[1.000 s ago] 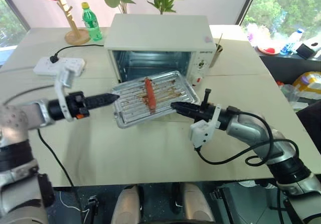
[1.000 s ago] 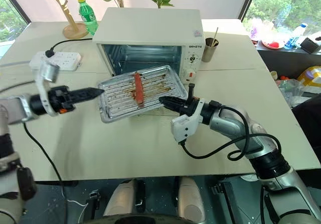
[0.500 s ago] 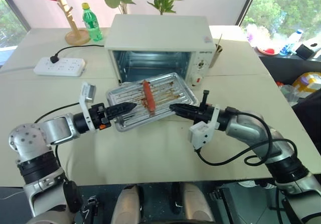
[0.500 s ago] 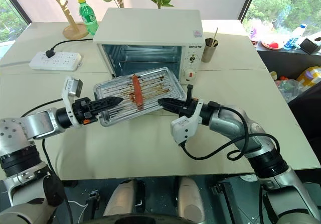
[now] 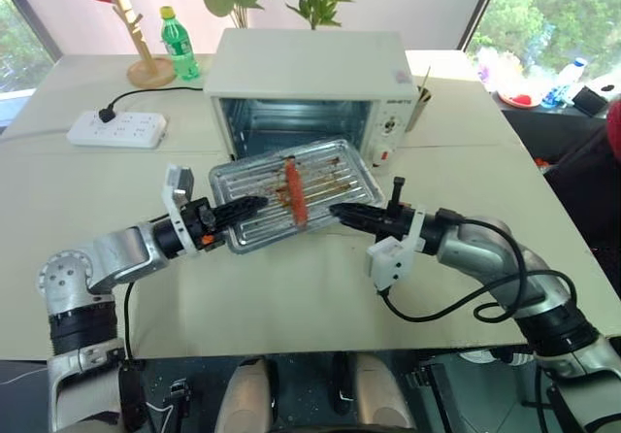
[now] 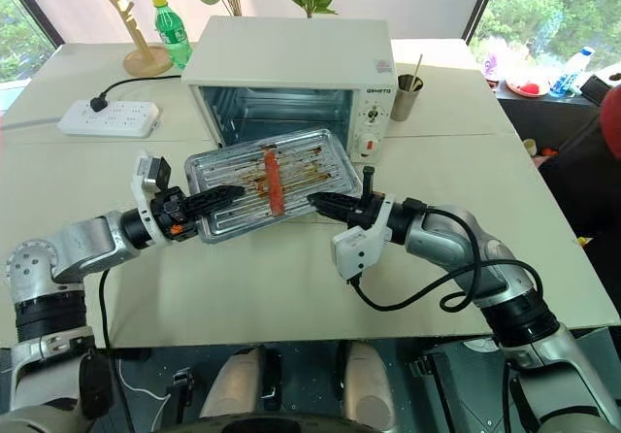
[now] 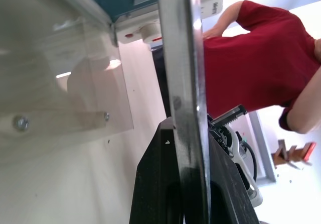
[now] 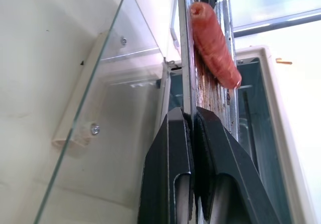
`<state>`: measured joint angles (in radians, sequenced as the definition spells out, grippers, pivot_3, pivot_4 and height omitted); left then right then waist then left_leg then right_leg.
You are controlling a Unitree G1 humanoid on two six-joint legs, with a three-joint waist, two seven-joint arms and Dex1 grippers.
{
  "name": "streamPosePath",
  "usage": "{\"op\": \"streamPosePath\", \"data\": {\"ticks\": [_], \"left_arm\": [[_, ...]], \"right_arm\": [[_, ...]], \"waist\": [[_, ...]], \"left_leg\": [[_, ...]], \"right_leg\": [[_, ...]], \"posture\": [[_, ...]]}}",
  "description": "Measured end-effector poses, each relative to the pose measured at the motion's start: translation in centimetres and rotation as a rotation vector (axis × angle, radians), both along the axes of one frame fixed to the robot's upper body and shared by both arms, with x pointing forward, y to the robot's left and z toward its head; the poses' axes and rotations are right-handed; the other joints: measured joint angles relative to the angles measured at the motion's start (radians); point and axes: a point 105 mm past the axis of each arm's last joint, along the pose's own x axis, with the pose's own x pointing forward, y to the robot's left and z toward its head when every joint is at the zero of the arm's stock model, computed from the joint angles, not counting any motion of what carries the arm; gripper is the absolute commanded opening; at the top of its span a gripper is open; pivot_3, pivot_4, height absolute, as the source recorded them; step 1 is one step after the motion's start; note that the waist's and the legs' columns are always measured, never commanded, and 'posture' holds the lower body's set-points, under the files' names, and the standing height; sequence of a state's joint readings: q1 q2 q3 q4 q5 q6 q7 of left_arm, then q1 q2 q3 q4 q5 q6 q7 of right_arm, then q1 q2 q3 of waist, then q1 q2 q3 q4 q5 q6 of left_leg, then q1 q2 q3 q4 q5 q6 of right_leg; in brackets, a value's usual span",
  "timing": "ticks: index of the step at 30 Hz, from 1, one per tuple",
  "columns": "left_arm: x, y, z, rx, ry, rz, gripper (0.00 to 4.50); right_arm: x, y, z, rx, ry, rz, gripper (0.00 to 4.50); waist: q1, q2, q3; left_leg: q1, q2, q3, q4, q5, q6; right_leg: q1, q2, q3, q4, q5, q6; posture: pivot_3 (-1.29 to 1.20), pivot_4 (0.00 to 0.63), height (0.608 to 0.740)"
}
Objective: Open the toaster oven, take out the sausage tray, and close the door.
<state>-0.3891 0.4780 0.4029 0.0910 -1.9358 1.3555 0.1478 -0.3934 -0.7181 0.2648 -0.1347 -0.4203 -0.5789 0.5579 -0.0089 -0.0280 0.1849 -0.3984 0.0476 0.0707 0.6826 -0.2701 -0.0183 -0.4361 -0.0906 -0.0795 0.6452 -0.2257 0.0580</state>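
Table (image 5: 291,297) is pale and bare in front; windows behind. Both grippers, left (image 5: 254,204) and right (image 5: 342,212), pinch the tray (image 5: 320,173) before the open oven (image 5: 310,74).

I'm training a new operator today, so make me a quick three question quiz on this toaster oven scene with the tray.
1. True or false: both claws are shut on the sausage tray.
2. Is the door open or closed?
3. What lies on the tray: A) toast, B) one red sausage, C) nothing?

Key:
1. True. The left claw grips its left edge, the right claw its right edge, in front of the toaster oven.
2. Open, folded down flat.
3. B.
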Motion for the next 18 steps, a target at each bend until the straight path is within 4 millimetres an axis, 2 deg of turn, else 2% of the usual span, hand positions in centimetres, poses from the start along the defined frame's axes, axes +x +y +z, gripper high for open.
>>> {"op": "streamPosePath", "data": {"ticks": [1, 2, 5, 7, 12, 14, 18], "left_arm": [[0.3, 0.3, 0.1, -0.005, 0.004, 0.028, 0.0], [0.5, 0.7, 0.0, 0.004, 0.011, 0.061, 0.0], [0.5, 1.2, -0.5, 0.006, 0.03, 0.104, 0.0], [0.3, 1.3, -1.2, -0.001, 0.048, 0.13, 0.0], [-0.9, 1.9, -1.9, -0.011, 0.05, 0.19, 0.0], [-1.6, 2.4, -2.0, -0.02, 0.039, 0.235, 0.0], [-3.2, 3.9, -2.7, -0.047, 0.044, 0.35, 0.0]], "right_arm": [[0.0, -0.1, -0.1, -0.003, 0.01, -0.006, 0.99], [0.0, -0.2, -0.1, -0.011, 0.01, -0.009, 1.41], [-0.4, -0.6, 0.4, -0.016, 0.017, -0.007, 1.41], [-1.3, -1.0, 1.0, -0.005, 0.054, 0.01, 1.41], [-3.3, -2.8, 2.2, 0.059, 0.237, -0.002, 1.41], [-3.1, -4.3, 1.9, 0.108, 0.361, -0.079, 1.41], [-1.8, -7.1, 0.2, 0.204, 0.597, -0.252, 1.41]], "waist": [[0.001, 0.0, 0.0], [0.0, 0.0, 0.0], [0.001, 0.0, 0.0], [0.002, 0.0, 0.0], [0.008, 0.0, 0.0], [0.011, 0.0, 0.0], [0.017, 0.0, 0.0]], "left_leg": [[0.001, 0.0, 0.0, 0.0, -0.001, 0.002], [0.003, 0.0, 0.001, 0.0, -0.002, 0.004], [0.005, 0.0, 0.003, -0.001, -0.002, 0.004], [0.005, 0.0, 0.003, -0.001, -0.002, 0.004], [0.006, 0.0, 0.003, -0.002, -0.003, 0.005], [0.006, 0.002, 0.002, -0.002, -0.003, 0.005], [0.006, 0.002, 0.002, -0.003, -0.003, 0.006]], "right_leg": [[0.002, 0.0, 0.0, 0.0, 0.0, 0.0], [0.003, 0.0, 0.0, 0.0, 0.0, 0.0], [0.005, 0.0, 0.0, -0.001, 0.0, 0.0], [0.005, 0.001, 0.0, -0.002, 0.0, 0.0], [0.007, 0.001, 0.0, -0.005, -0.002, -0.003], [0.008, 0.002, 0.0, -0.008, -0.002, -0.003], [0.008, 0.002, 0.0, -0.011, -0.002, -0.005]], "posture": [[0.0, 0.15, 0.722], [0.0, 0.15, 0.722], [0.0, 0.15, 0.722], [0.0, 0.15, 0.722], [0.0, 0.15, 0.722], [0.0, 0.15, 0.722], [0.0, 0.15, 0.722]]}}
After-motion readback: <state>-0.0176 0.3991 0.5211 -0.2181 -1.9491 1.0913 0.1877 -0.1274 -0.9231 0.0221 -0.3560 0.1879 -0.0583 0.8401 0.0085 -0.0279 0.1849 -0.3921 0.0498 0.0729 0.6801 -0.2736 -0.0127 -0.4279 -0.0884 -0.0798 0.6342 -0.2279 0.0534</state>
